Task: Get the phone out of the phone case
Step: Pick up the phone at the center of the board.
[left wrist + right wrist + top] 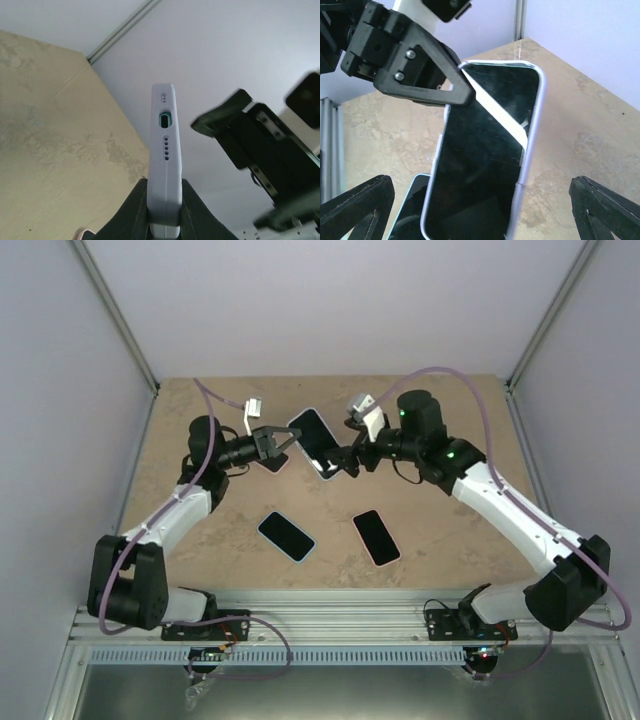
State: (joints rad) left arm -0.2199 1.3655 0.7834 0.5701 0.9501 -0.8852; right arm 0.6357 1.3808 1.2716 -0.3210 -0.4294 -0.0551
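A phone with a black screen in a pale lavender case (315, 443) is held up above the table. My left gripper (283, 443) is shut on one end of it. The left wrist view shows the case's edge with port and holes (165, 150) clamped between both fingers (127, 215). My right gripper (345, 462) is open at the phone's other end. In the right wrist view its fingers (355, 210) stand wide on either side of the screen (480, 165), not touching it. The left gripper (410, 65) shows at the phone's top corner.
Two more cased phones lie on the tan table: one with a light blue rim (287, 535), one with a pink rim (377, 537). A dark flat item (270, 462) lies under the left gripper. Grey walls surround the table.
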